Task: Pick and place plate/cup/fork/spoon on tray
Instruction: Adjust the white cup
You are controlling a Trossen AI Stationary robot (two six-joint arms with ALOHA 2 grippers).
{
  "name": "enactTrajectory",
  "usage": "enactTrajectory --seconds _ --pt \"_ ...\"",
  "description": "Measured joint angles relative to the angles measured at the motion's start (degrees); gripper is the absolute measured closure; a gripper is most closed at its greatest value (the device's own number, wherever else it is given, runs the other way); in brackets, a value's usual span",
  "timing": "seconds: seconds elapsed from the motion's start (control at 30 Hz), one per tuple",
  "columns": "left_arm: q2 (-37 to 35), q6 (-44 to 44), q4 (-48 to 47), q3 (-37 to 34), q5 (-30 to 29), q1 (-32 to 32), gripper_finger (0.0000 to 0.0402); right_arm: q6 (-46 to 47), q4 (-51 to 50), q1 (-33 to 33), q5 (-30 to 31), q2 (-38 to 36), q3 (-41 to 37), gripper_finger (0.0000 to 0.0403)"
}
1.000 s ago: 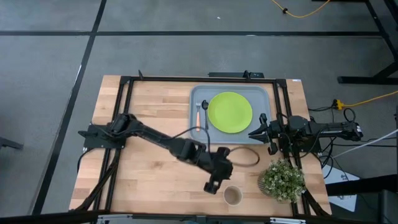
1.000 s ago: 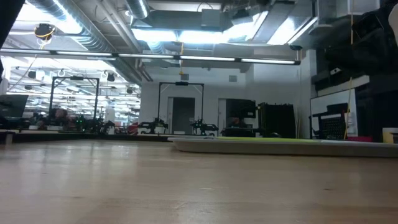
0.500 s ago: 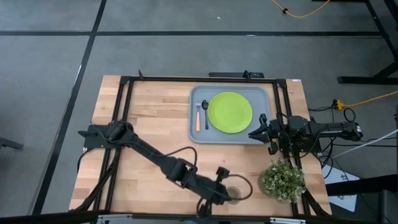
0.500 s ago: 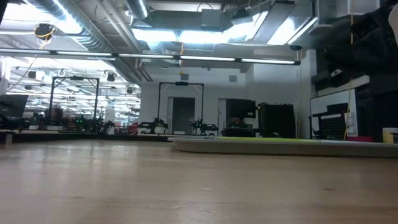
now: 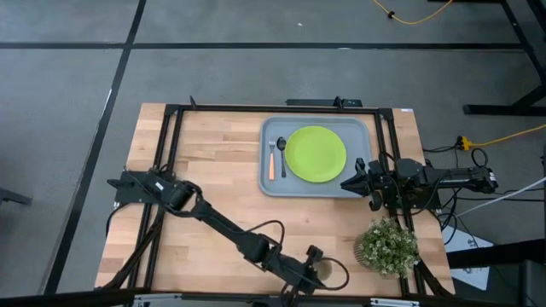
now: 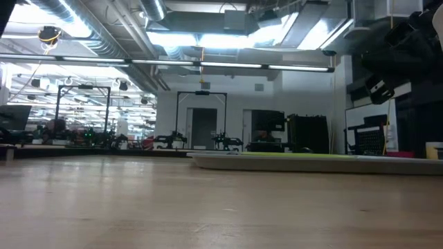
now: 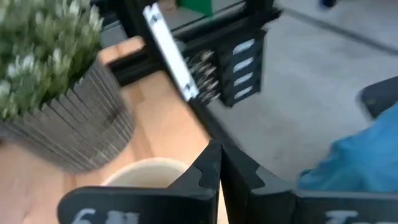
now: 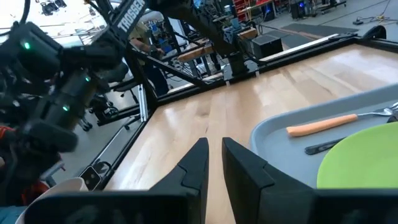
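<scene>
The grey-blue tray (image 5: 266, 183) lies at the table's far right. The lime-green plate (image 5: 315, 154) rests flat in it, with the orange-handled fork (image 5: 272, 160) and the dark spoon (image 5: 282, 158) lying on the tray floor to the plate's left. The tan cup (image 7: 146, 169) stands near the table's near edge, left of the potted plant (image 5: 387, 246). My left gripper (image 7: 216, 169) is shut by the cup's near side, hiding part of it in the high view; whether it touches the cup I cannot tell. My right gripper (image 5: 345, 182) waits by the tray's near right corner, its fingers (image 8: 198, 163) nearly together.
The potted plant in its ribbed grey pot (image 7: 74, 134) stands close to the right of the cup. A black frame rail (image 7: 168, 53) runs along the near edge just beyond the cup. Bare wood (image 5: 205, 145) lies left of the tray.
My left gripper has swung toward the table's near edge and a little right, from beside the cup to its near side, with the arm stretching out low across the table. It now hides part of the cup in the high view. The tray and its contents have stayed put.
</scene>
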Motion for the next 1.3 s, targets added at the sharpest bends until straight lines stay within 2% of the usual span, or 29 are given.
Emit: enactTrajectory --seconds 0.2,0.33,0.5,0.77,0.97,1.3 --pt "1.85 0.49 0.5 -0.02 -8.87 -2.7 0.0401 0.02 0.01 0.0 0.02 0.0 0.0 0.0351" --pt "1.85 0.48 2.18 -0.02 -10.82 -4.52 0.0401 0.02 0.0 0.0 0.02 0.0 0.0 0.0351" --pt "1.87 0.04 3.14 -0.02 -10.72 -5.09 0.0401 1.2 0.01 0.0 0.03 0.0 0.0 0.0351" --pt "5.05 -4.65 6.09 -0.07 -3.73 -4.35 0.0401 4.42 0.02 0.0 0.04 -0.01 0.0 0.0351" --pt "6.33 -5.67 9.33 -0.04 -4.35 -4.13 0.0401 4.3 0.02 0.02 0.02 0.0 0.0 0.0351" --pt "6.33 -5.72 9.47 -0.04 -4.24 -3.16 0.0401 4.18 0.02 0.0 0.04 0.0 0.0 0.0351"
